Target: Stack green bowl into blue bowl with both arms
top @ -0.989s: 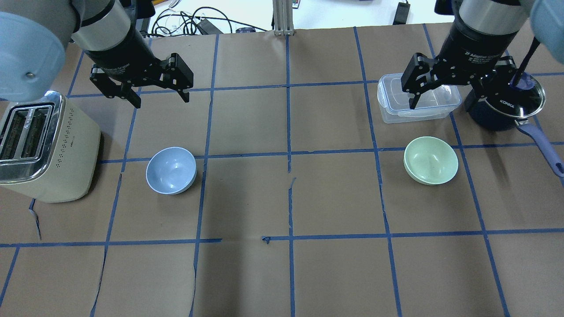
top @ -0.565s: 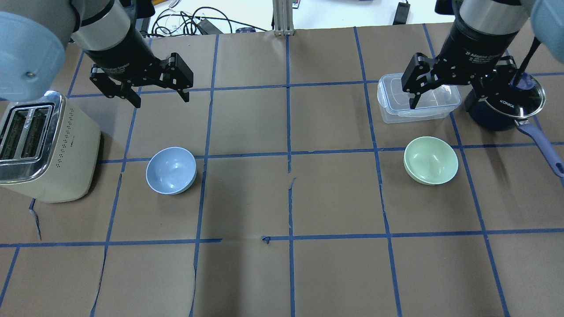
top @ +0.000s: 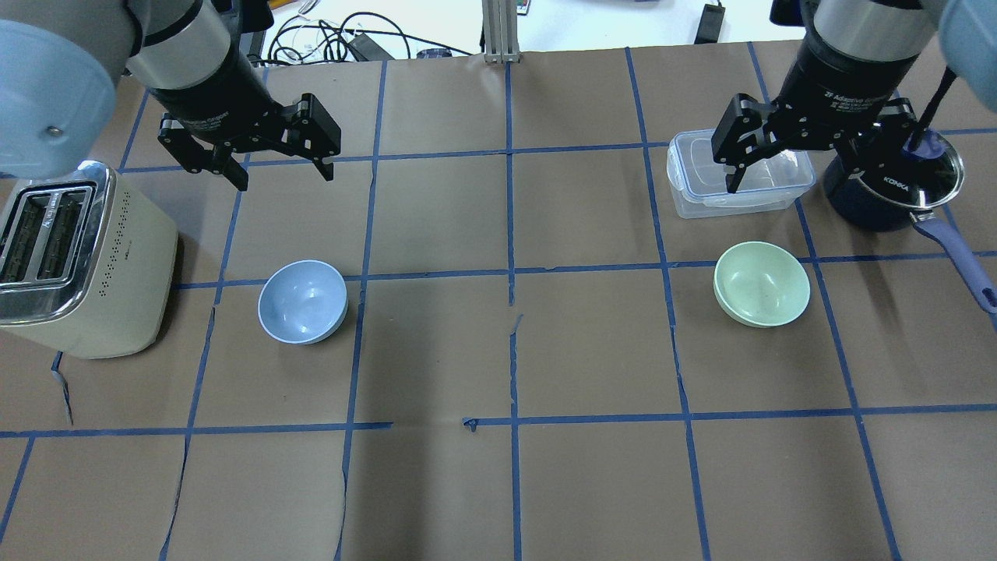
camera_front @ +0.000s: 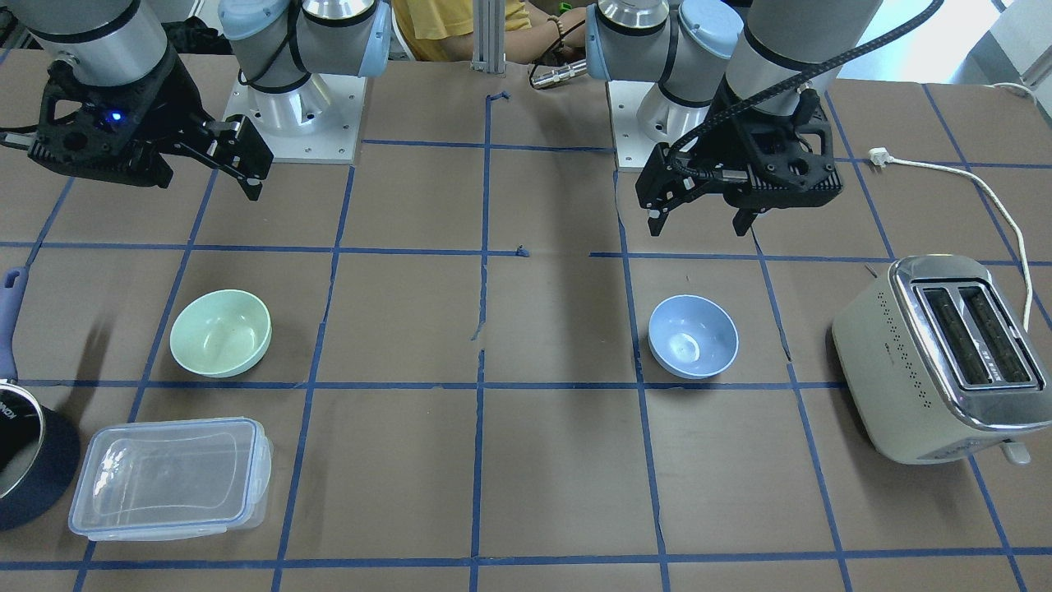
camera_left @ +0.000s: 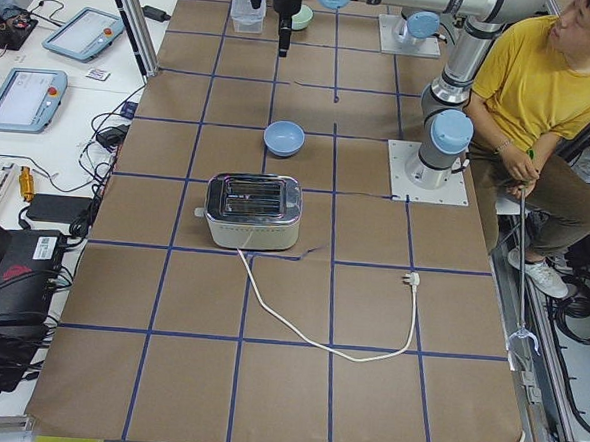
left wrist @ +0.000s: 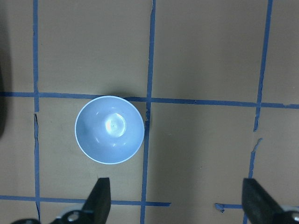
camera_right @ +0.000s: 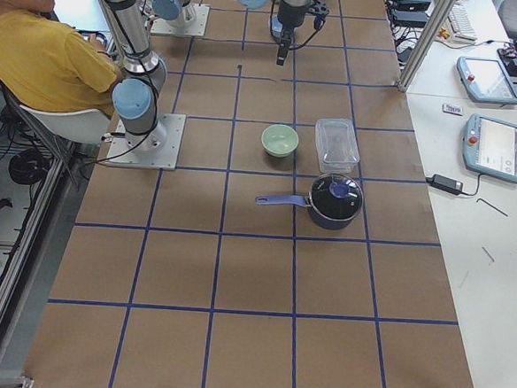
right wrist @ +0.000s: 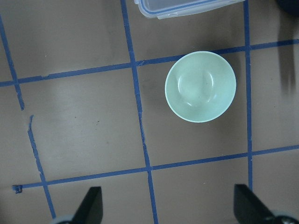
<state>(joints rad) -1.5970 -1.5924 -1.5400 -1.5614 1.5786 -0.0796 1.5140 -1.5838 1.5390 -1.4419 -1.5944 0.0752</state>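
Note:
The green bowl sits upright on the table's right side, seen also in the front view and the right wrist view. The blue bowl sits upright on the left side, seen also in the front view and the left wrist view. My left gripper hangs open and empty, high above the table, behind the blue bowl. My right gripper hangs open and empty, high above the table, behind the green bowl. Both bowls are empty.
A cream toaster stands left of the blue bowl, its cord trailing toward the robot. A clear lidded container and a navy pot with a long handle stand behind the green bowl. A person sits beside the robot.

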